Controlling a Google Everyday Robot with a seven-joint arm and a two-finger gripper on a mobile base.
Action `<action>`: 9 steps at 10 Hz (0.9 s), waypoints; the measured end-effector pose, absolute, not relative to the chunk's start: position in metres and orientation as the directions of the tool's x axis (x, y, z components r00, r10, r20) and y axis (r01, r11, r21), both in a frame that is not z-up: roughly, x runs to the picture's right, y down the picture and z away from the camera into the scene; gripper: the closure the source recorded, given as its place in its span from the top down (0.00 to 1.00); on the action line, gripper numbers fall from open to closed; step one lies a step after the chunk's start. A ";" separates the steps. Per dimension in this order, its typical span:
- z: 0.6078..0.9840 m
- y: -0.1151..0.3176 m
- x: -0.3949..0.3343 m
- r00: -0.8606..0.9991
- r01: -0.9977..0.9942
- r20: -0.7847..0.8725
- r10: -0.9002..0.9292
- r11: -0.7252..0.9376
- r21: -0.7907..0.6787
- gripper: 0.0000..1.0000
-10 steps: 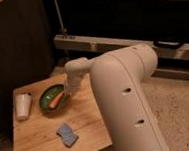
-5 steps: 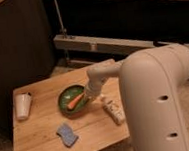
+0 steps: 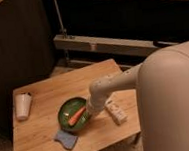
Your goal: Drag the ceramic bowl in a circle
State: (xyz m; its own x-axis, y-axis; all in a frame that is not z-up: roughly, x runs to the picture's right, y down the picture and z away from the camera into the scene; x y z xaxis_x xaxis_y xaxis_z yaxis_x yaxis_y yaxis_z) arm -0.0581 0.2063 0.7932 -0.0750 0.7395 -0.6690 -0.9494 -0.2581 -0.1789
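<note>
Dim room, dark shelving behind a pale wood worktop (image 3: 64,85). Ceramic bowl (image 3: 66,109), shallow, glazed green w/ darker rim, sits mid-worktop toward the front edge, orange stick-shaped item (image 3: 77,116) inside. Tool (image 3: 89,112) is closed at the bowl's right rim; actual pinch unclear. Judged: drag in hand; next needs a smooth curved pull, avoiding white cup (image 3: 23,105) at left edge & soft blue sponge (image 3: 67,139).

Wooden table (image 3: 46,89) — 1 white cup (image 3: 23,105), 1 blue cloth (image 3: 67,139), 1 white packet (image 3: 115,111).

Matt wooden table (image 3: 98,77); glossy glazed ceramic bowl (image 3: 66,110), tool (image 3: 88,112) at its rim.
</note>
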 end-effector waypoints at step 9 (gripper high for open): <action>0.746 0.247 -0.233 0.185 -0.939 -0.647 0.740 -0.062 -0.340 0.00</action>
State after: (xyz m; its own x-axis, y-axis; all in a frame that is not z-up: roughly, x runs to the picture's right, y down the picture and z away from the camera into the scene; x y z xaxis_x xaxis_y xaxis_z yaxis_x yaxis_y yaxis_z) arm -0.2330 0.2465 0.7459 0.1854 0.7396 -0.6470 -0.9386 -0.0617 -0.3395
